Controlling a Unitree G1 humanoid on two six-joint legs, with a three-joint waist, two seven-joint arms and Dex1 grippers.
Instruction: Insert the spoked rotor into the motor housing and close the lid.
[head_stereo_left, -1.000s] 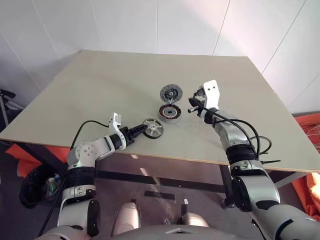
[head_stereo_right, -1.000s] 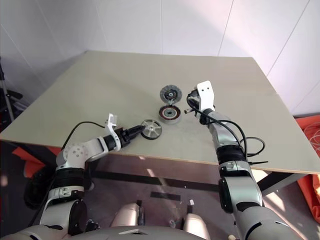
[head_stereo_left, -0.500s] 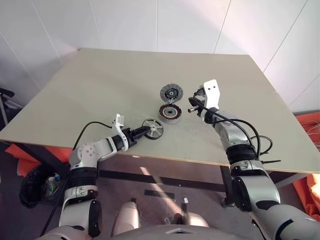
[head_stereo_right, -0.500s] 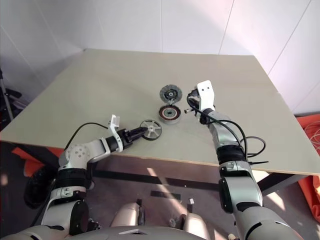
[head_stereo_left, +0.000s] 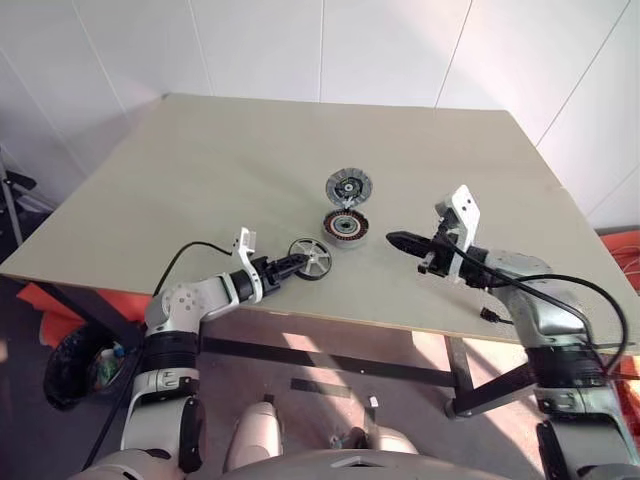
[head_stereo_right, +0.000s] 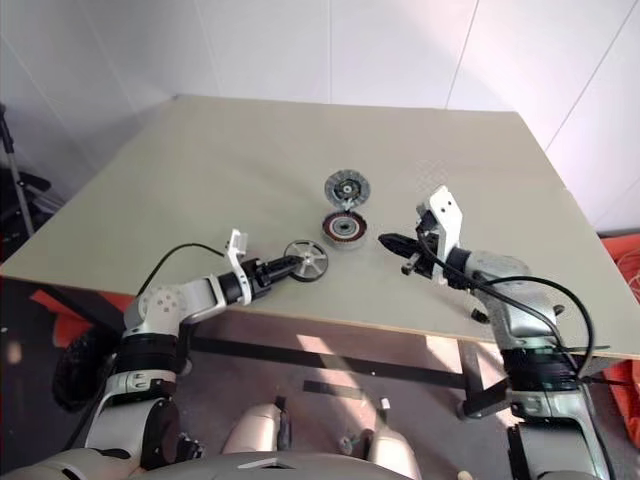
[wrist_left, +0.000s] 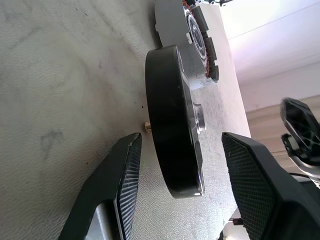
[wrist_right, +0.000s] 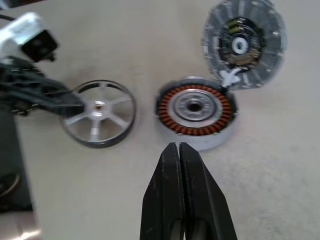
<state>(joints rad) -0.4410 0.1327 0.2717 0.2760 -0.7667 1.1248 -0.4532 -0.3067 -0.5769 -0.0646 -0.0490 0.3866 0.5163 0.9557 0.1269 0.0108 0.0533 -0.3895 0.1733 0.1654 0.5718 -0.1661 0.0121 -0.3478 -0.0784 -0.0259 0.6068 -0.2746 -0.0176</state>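
open lid (head_stereo_left: 348, 187) blocks far side of housing (head_stereo_left: 345, 227) | near side free

Rotor (head_stereo_left: 310, 258) on table (head_stereo_left: 200, 170), left of housing (head_stereo_left: 346, 227); lid (head_stereo_left: 348, 187) behind, prob. touching housing.

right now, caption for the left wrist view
Open jaws straddle the spoked rotor lying on the table, the motor housing beyond.

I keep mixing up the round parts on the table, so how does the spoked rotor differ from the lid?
The spoked rotor has a black rim with open gaps between pale spokes; the lid is a grey finned disc with a dark centre. The rotor lies apart from the motor housing, between the left hand's open fingers; the lid is joined to the housing's edge, swung open. Both are round and similar in size.
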